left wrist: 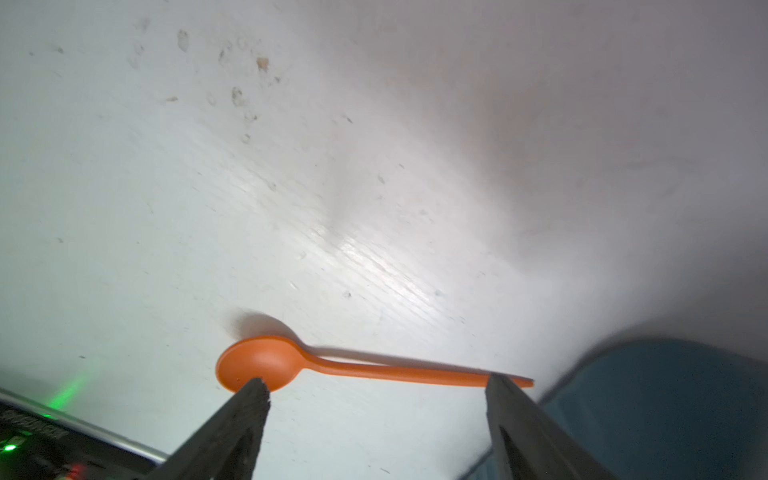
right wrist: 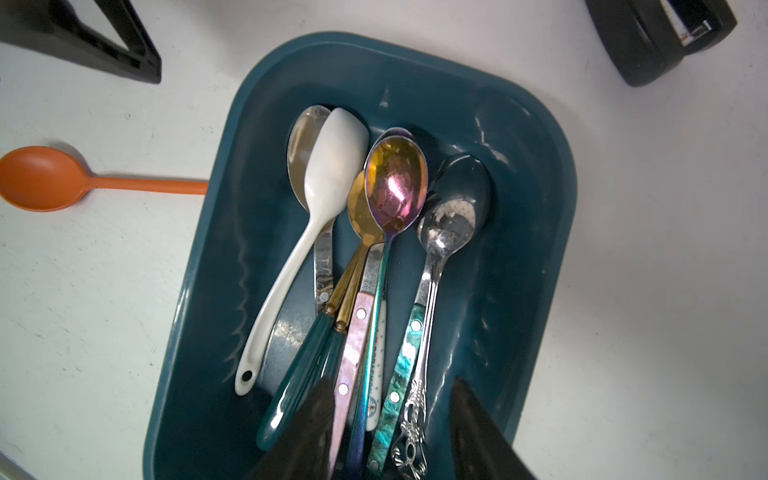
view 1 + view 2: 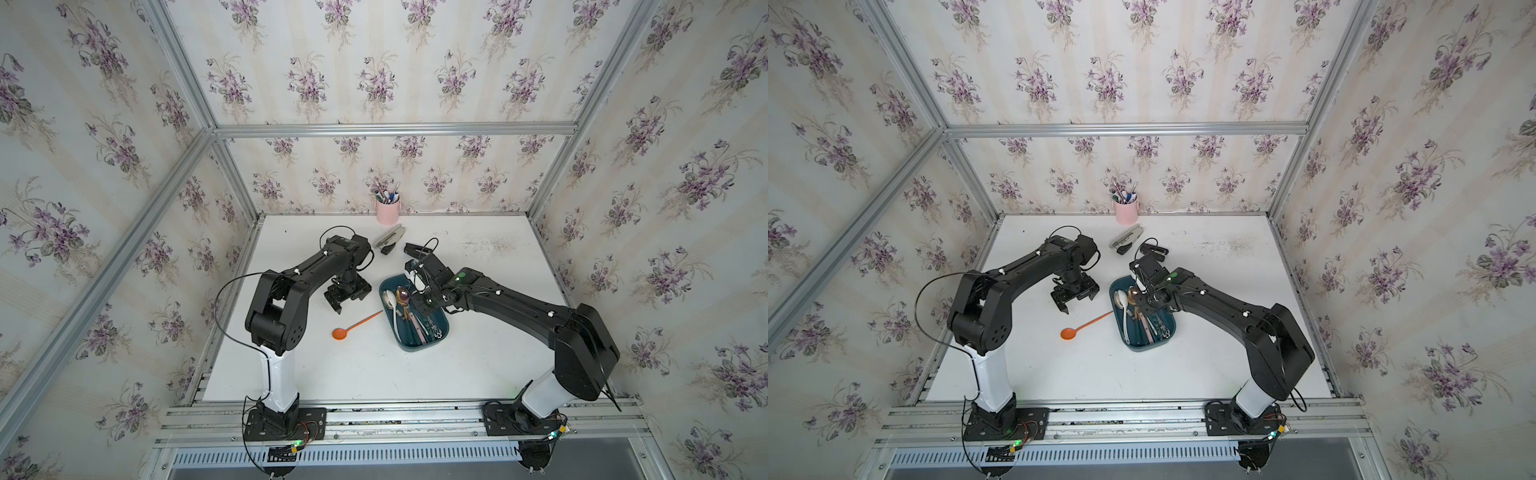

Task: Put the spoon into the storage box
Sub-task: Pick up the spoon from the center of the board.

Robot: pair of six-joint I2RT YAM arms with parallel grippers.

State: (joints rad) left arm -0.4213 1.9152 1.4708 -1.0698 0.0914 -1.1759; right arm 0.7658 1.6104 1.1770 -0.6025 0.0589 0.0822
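Centre of a top view, the orange spoon (image 3: 356,323) lies on the table (image 3: 478,365), its handle tip at the box's (image 2: 232,249) left rim. The left gripper (image 1: 376,380) is spread wide and empty. The box holds mixed spoons (image 2: 395,178); the right gripper (image 2: 395,386) hangs half-open over their handles, gripping none. Higher up, a pink cup (image 3: 387,212) holds pens.

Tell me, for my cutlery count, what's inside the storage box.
The storage box holds a white spoon, an iridescent spoon and others; the right fingers cover some handle ends.

No lettering is legible; the print on a white spoon handle (image 2: 376,374) is too small to read.
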